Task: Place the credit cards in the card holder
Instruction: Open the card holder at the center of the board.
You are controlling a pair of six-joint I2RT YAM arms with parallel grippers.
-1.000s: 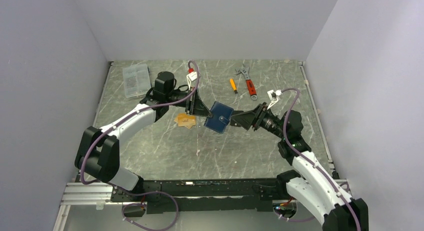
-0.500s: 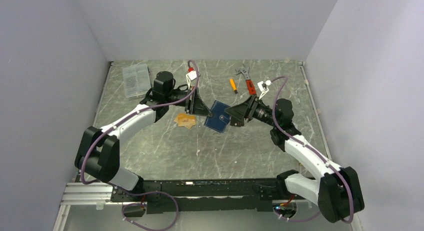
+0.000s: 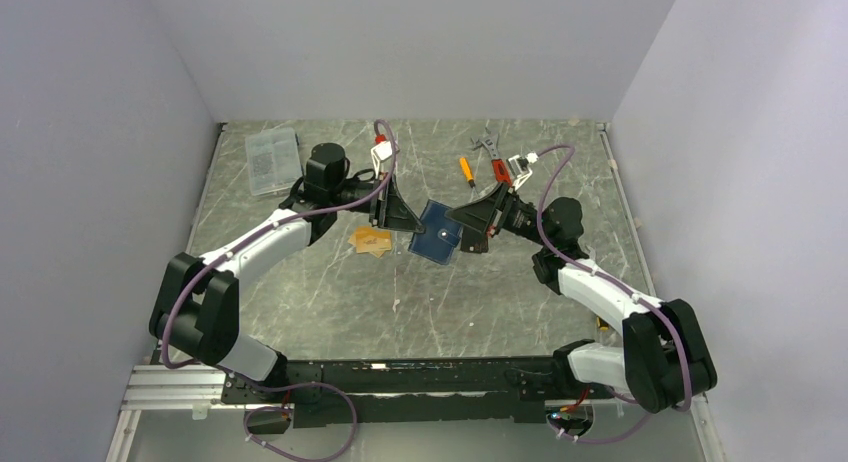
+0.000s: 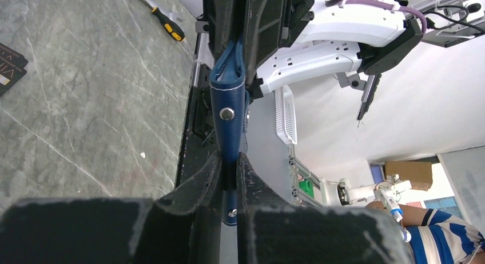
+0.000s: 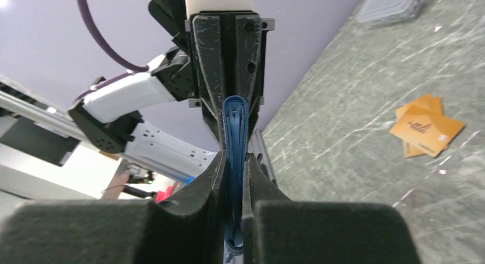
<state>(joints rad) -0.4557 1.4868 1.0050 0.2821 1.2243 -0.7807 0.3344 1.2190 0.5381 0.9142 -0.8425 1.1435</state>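
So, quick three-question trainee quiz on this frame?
1. True or false: only the left pincer clamps the card holder.
2. The orange cards lie: A) inside the card holder, B) on the table, C) under the screwdriver.
3. In the top view, which tool lies just right of the screwdriver?
Key: 1 false, the right pincer clamps it too. 2 B. 3 the wrench.
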